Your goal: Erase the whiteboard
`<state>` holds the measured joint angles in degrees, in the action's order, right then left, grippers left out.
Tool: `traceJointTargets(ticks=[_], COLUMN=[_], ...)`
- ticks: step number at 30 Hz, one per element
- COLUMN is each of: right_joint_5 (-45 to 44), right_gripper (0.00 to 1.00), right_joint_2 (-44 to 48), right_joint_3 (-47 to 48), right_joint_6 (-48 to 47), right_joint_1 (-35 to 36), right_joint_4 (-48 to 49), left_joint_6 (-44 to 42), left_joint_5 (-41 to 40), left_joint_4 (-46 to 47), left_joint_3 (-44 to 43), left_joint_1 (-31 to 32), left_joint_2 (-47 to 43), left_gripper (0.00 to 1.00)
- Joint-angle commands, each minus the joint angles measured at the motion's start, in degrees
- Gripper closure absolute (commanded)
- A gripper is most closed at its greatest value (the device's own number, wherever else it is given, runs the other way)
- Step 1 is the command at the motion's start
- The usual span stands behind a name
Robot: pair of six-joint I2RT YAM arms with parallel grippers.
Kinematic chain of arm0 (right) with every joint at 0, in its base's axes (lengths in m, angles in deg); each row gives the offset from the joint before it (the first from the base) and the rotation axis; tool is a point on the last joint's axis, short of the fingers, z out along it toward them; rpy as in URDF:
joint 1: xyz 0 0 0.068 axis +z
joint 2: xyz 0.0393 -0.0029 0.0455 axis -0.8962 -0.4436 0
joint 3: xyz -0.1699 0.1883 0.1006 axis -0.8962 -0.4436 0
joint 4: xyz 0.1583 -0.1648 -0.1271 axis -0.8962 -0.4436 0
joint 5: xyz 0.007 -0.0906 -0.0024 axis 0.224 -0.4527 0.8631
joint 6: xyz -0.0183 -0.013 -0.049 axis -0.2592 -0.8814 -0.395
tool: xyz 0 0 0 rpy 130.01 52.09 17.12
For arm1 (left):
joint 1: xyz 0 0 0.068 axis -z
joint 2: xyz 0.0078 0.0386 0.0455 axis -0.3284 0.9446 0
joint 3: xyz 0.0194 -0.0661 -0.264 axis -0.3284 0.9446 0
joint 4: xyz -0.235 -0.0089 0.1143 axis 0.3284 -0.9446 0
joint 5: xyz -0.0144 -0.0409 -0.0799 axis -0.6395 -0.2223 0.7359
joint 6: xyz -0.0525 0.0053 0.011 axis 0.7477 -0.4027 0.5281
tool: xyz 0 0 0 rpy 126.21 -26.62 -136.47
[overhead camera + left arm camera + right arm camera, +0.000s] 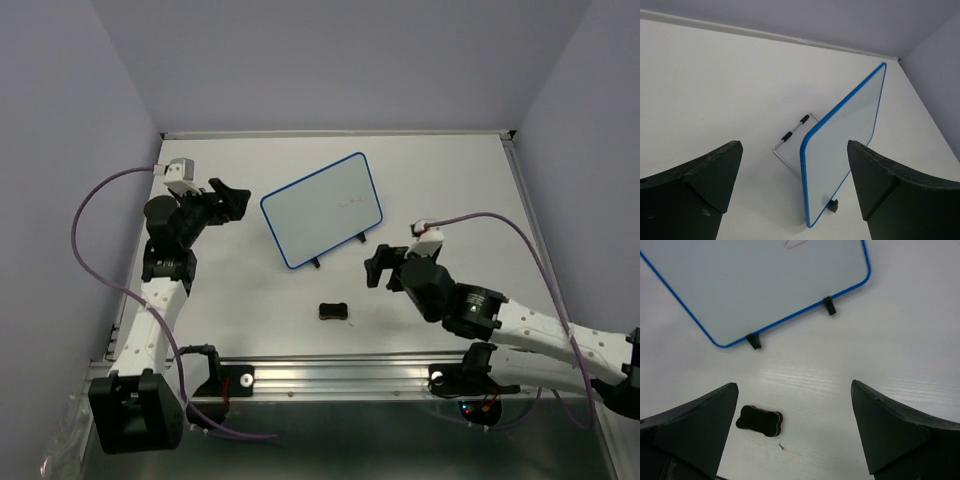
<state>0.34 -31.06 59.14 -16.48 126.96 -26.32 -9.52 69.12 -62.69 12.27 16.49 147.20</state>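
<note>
Black eraser (334, 312) lies on the worktop (450, 170) in front of the whiteboard (322, 210) standing tilted at its middle, nearer the right hand (378, 268), which gapes empty like the left hand (232, 198).

The left arm (158, 305) is rising from its base and bending at the elbow, with the wrist pointing rightward. The left gripper (236, 200) is showing its jaws spread wide, nothing between them. The right arm (540, 330) is stretching low and leftward. The right gripper (372, 268) is likewise gaping, empty.
</note>
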Motion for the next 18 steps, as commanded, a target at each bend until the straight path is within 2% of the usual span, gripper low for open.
traceJointTargets(ticks=[1, 3, 5, 8, 14, 18], right_joint_5=[-17.3, -18.6, -16.1, -11.1, -6.3, 0.8], right_gripper=[0.0, 0.0, 0.0, 0.0, 0.0, 0.0], right_joint_2=[6.1, 7.9, 10.3, 8.8, 0.6, -0.5], right_joint_3=[6.2, 8.7, 9.8, 11.3, 12.6, 13.5], right_joint_6=[6.9, 8.4, 5.2, 3.2, 3.1, -1.3], right_joint_1=[-6.1, -11.1, -19.1, -27.0, -33.9, -40.8], right_joint_4=[-11.2, -17.2, -18.6, -21.0, -20.7, -16.6], left_joint_6=[6.5, 7.6, 8.6, 9.1, 10.2, 10.0], left_joint_5=[-17.5, -22.4, -25.9, -27.9, -32.3, -36.1], left_joint_4=[-8.7, -13.0, -15.9, -18.7, -25.3, -30.7], left_joint_3=[-5.3, -7.3, -8.4, -8.7, -8.7, -10.0], left_joint_1=[0.0, 0.0, 0.0, 0.0, 0.0, 0.0], left_joint_2=[-5.5, -7.9, -10.5, -12.8, -17.2, -17.5], left_gripper=[0.01, 0.01, 0.01, 0.01, 0.01, 0.01])
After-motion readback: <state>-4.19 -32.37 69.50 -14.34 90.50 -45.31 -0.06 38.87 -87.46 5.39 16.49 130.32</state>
